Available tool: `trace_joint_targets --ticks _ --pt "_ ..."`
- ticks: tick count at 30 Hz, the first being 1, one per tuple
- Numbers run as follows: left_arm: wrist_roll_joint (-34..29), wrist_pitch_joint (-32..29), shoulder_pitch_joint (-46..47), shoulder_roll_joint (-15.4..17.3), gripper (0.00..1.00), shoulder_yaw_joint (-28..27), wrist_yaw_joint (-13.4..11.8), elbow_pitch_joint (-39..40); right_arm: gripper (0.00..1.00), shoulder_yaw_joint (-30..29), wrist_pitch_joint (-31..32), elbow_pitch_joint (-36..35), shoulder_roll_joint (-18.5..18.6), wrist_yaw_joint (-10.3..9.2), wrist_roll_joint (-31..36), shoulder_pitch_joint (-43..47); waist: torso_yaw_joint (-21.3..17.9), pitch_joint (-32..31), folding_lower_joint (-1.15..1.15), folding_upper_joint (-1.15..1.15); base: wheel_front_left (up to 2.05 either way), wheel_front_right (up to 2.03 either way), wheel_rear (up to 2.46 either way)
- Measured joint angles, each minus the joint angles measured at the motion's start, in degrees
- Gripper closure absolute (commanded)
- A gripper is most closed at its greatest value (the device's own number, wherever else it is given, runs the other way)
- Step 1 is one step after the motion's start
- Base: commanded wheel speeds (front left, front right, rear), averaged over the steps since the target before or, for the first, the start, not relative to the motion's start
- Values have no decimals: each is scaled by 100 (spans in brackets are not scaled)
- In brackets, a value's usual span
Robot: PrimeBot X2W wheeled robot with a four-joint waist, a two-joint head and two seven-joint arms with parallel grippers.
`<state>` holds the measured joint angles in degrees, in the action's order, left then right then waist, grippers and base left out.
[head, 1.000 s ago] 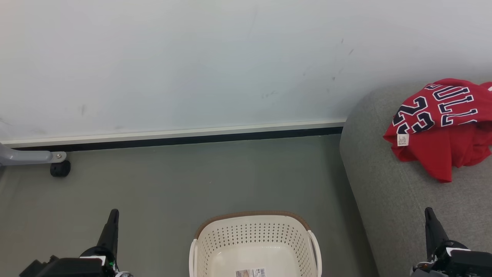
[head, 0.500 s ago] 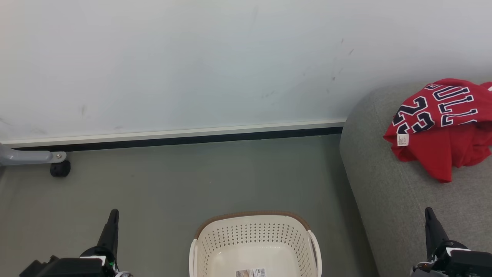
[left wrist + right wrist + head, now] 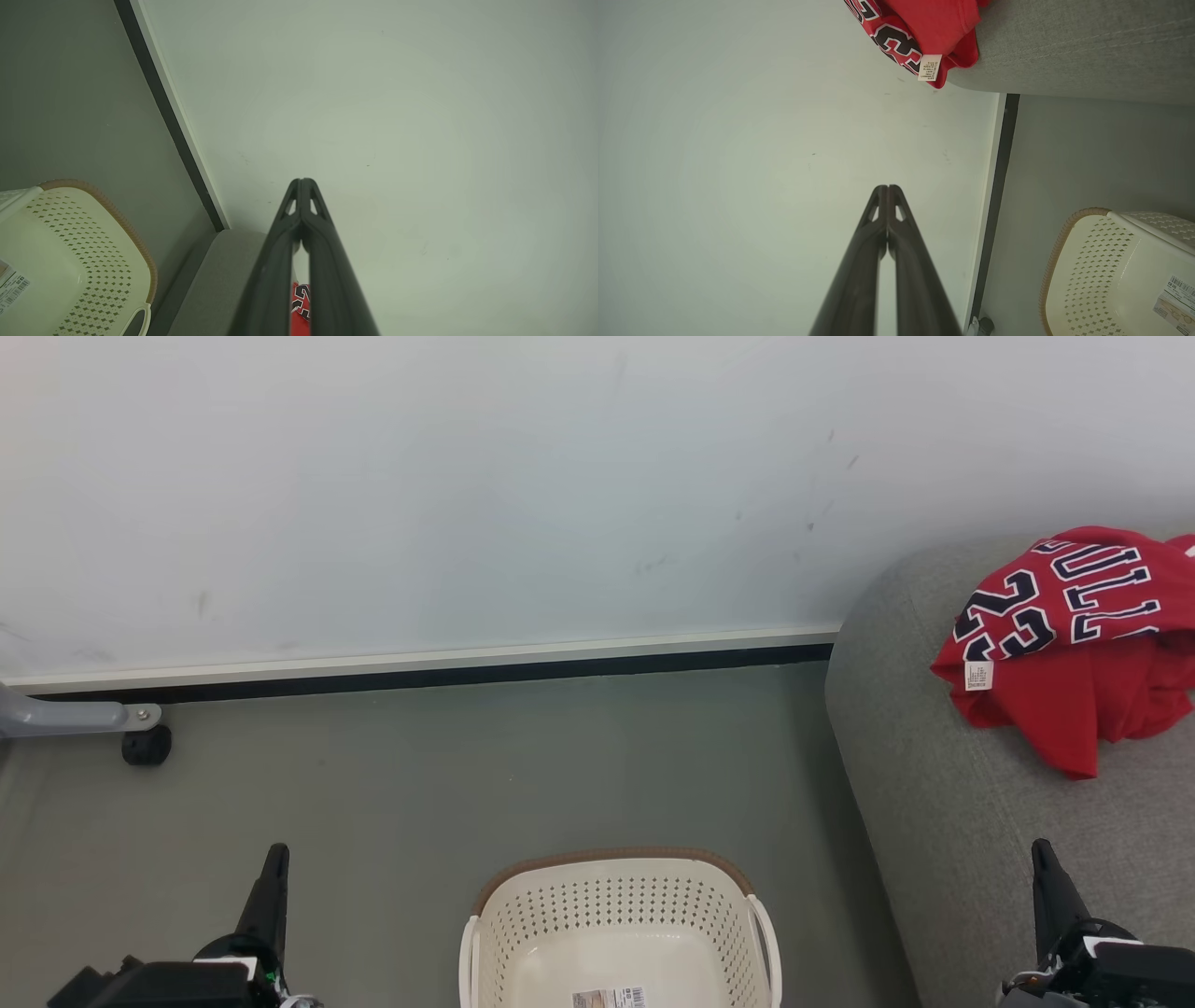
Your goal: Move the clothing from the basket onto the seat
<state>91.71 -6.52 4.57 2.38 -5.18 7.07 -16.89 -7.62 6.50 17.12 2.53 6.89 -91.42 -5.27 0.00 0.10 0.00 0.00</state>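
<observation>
The basket (image 3: 616,907) stood on the floor (image 3: 420,784), its near half cut off by the head view's bottom edge. The label (image 3: 609,998) on its bottom bore a barcode, but the print was too small to read. The clothing (image 3: 1074,644) lay on the seat (image 3: 934,821), well apart from the basket and running off the right edge. The jersey showed "23" beside navy letters partly folded under, and its white tag (image 3: 977,675) was illegible. The left gripper (image 3: 275,859) over the floor and the right gripper (image 3: 1044,857) over the seat both pointed up that view. Their fingers were pressed together and gripped nothing.
</observation>
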Motion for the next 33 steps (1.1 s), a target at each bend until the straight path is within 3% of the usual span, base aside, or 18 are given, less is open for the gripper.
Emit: trace_joint_targets --ticks 33 --pt "0 0 0 -1 100 0 0 -4 100 1 0 -1 -1 0 -1 0 0 0 0 0 0 0 0"
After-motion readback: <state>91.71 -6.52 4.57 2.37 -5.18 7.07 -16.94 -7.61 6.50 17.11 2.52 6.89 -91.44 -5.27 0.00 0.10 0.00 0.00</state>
